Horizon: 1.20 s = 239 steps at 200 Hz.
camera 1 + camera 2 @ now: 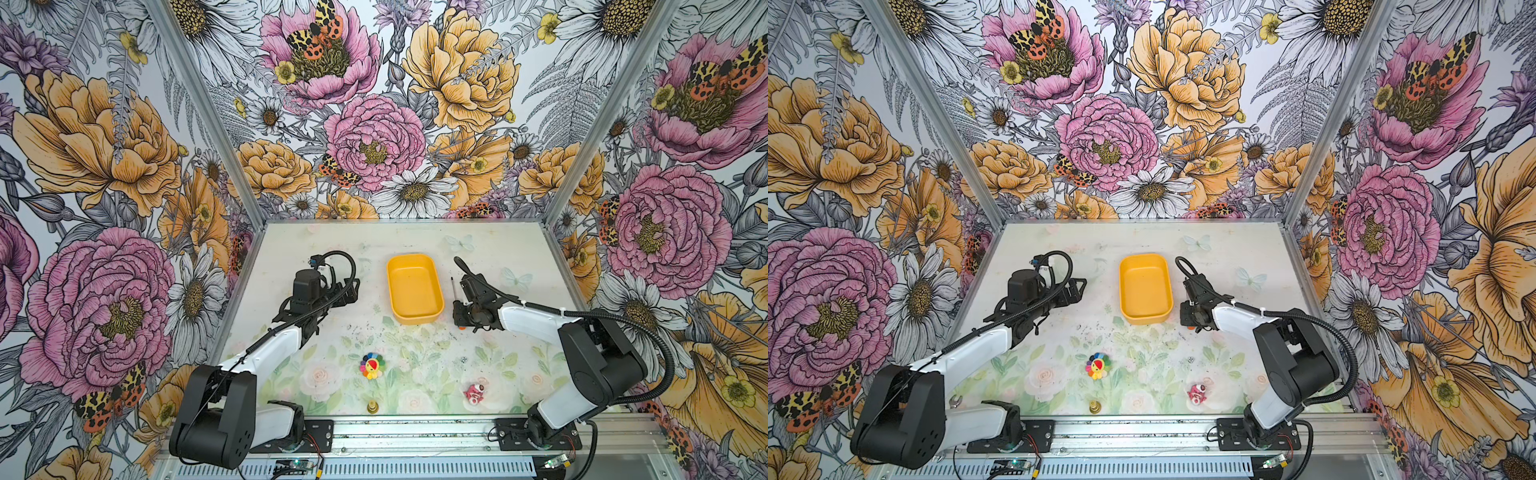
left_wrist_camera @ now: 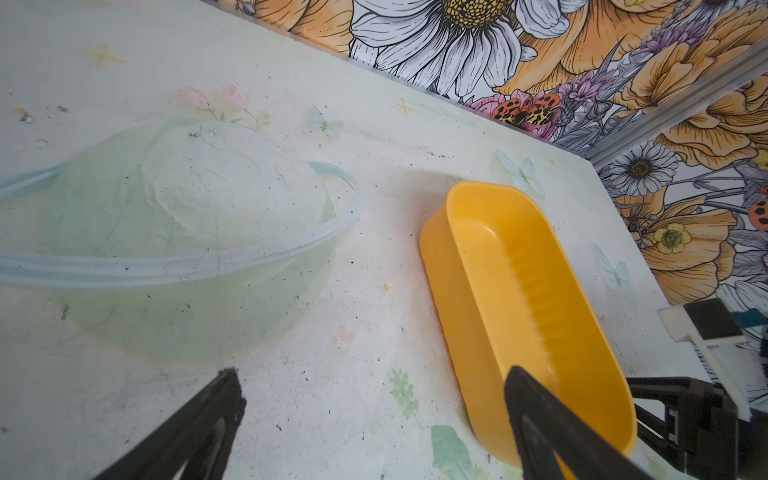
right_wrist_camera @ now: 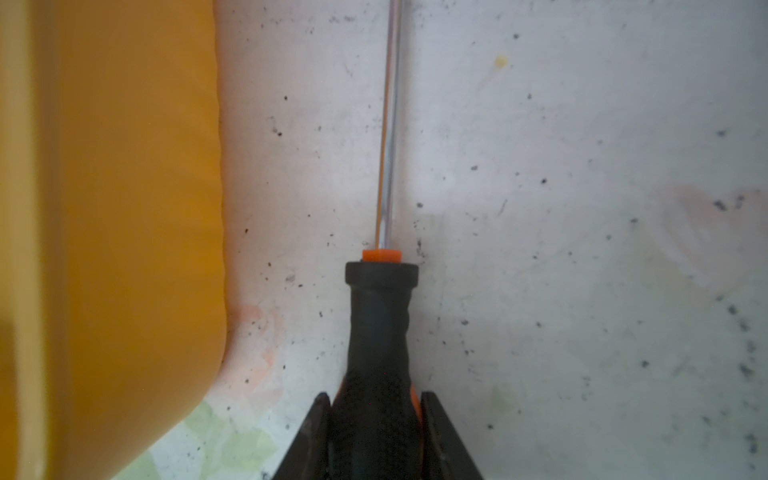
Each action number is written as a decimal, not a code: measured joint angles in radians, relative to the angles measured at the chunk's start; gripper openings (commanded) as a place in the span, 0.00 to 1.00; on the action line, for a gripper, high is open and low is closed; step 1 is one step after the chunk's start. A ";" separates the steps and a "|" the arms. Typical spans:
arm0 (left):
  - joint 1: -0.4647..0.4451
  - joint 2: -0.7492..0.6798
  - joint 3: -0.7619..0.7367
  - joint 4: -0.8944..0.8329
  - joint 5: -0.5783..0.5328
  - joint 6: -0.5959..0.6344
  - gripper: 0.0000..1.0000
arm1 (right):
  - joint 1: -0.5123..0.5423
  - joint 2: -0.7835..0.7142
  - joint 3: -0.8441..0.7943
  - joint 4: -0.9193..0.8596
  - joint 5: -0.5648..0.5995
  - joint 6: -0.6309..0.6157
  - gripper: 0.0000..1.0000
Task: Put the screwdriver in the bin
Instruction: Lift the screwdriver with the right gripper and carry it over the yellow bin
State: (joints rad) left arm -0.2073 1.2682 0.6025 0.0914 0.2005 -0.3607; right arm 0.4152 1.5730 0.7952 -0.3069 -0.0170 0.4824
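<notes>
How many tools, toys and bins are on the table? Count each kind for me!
Tools: 2 (screwdriver, wrench)
Toys: 2 (rainbow flower toy, red toy)
Bins: 1 (bin)
Total: 5

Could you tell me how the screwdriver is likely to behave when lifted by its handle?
The screwdriver should stay rigid: thin metal shaft, solid handle. Gripped at the handle alone by the right gripper, the long shaft may tip downward slightly. Its rounded handle would probably roll if dropped outside the bin.
</notes>
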 measured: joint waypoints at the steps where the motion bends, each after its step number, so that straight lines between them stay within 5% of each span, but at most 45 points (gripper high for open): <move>1: 0.000 0.000 0.000 0.000 0.000 0.000 0.99 | -0.001 -0.002 0.000 0.000 0.000 0.000 0.00; 60: 0.000 0.000 0.000 -0.009 0.004 0.000 0.99 | -0.047 -0.270 0.046 -0.045 -0.014 0.046 0.00; 99: 0.000 0.001 0.007 -0.016 0.025 -0.006 0.99 | 0.027 -0.293 0.209 -0.049 -0.006 0.092 0.00; 161: 0.000 0.024 0.060 -0.053 0.072 -0.008 0.99 | 0.220 -0.129 0.381 -0.041 0.085 0.119 0.00; 239: 0.000 0.066 0.097 -0.126 0.117 -0.008 0.99 | 0.279 0.092 0.439 -0.122 0.118 0.191 0.00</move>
State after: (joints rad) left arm -0.2073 1.3338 0.6998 -0.0349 0.3176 -0.3683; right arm 0.6945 1.6650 1.2346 -0.4294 0.1013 0.6735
